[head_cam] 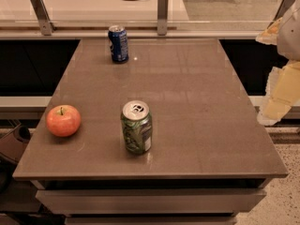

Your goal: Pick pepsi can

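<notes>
Gripper [276, 97] is half cut off at the right edge, a pale blocky shape hanging beside the table [201, 107]. It's spread wide open. Pepsi can [118, 43] stands upright at the far edge, well apart from it.

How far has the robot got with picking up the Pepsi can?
Nothing looks done yet. The pepsi can stands upright and untouched at the far edge of the table. The gripper hangs off the right side, well apart from the can. Everything is left to do: reach over, grasp the can and lift it.
</notes>
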You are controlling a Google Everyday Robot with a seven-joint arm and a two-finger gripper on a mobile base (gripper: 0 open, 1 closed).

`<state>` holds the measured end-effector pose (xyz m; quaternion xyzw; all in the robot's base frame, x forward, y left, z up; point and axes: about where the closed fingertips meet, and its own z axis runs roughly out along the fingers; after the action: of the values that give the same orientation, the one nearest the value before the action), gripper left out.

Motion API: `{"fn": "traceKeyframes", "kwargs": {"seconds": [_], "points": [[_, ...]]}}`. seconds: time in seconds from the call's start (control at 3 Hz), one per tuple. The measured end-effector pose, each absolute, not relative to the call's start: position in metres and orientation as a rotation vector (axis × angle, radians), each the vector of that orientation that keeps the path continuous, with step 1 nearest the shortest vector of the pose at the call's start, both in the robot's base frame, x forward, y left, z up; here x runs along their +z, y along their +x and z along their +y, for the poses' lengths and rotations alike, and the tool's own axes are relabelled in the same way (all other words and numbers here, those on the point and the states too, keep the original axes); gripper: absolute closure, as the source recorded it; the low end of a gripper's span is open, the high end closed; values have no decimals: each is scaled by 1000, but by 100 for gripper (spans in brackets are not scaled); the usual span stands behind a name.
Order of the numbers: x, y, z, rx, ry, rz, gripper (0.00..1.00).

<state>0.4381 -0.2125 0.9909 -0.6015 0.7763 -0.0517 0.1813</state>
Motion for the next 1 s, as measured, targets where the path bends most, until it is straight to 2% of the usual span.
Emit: {"fn": "traceKeyframes", "kwargs": {"seconds": [0.67,1.0], "points": [[997,452,-208,-91,-1603,2129,0],[996,475,-194,48,-1436,2040,0]]}}
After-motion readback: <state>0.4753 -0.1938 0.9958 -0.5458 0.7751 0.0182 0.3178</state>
